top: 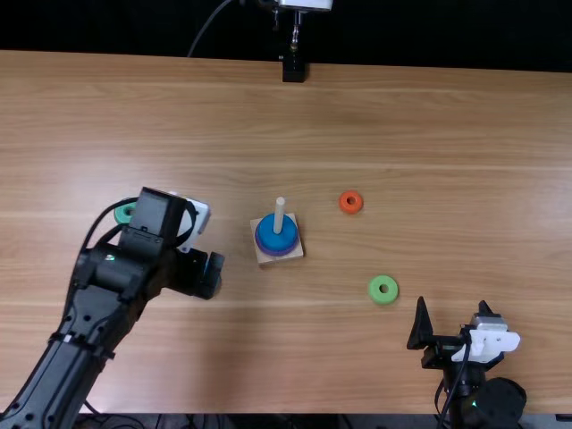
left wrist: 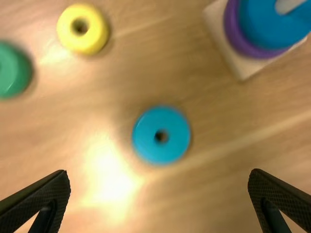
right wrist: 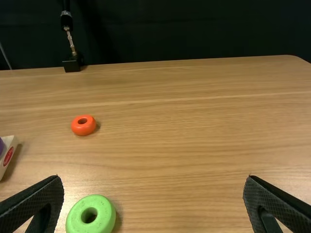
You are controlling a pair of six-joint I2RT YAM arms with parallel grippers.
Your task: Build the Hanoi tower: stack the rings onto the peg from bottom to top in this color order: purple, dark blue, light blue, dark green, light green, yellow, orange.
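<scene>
The peg stands on its square wooden base with the purple ring at the bottom and the dark blue ring on it. My left gripper is left of the base. In the left wrist view my left gripper is open above the table, the light blue ring lying between and beyond its fingers, near the yellow ring and dark green ring. My right gripper, at the near right, is open in the right wrist view. The light green ring and orange ring lie flat.
The left arm partly covers the dark green ring in the top view. A black stand is at the far edge of the wooden table.
</scene>
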